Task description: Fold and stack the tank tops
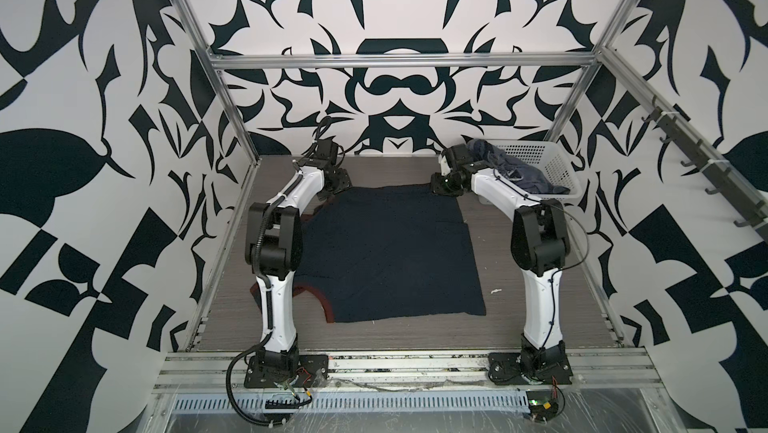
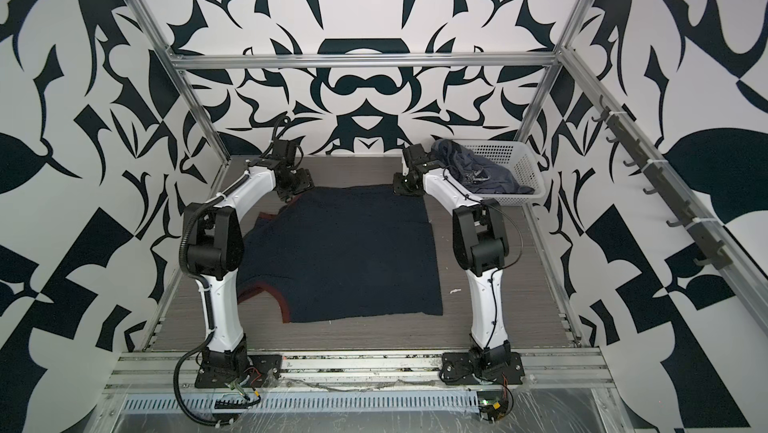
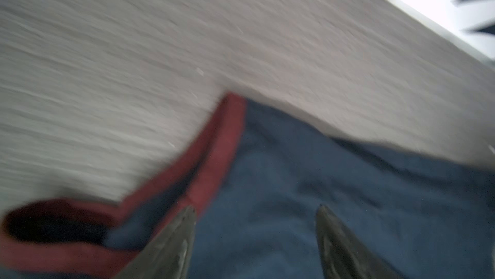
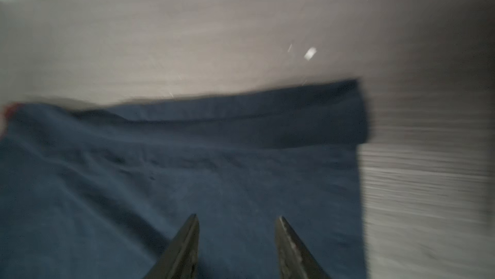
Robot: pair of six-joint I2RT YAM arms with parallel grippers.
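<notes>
Bare table (image 1: 415, 335) around navy tank top (image 1: 386, 252)

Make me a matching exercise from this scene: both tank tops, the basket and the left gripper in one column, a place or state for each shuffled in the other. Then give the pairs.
Column one
1. navy tank top
2. slate-blue tank top
3. white basket
4. left gripper

Column two
A. bunched up in the white basket
B. fingers apart, nothing between them, next to the dark-red trim
C. spread out on the table
D. stands at the table's far right corner

Pairs: 1-C, 2-A, 3-D, 4-B
</notes>
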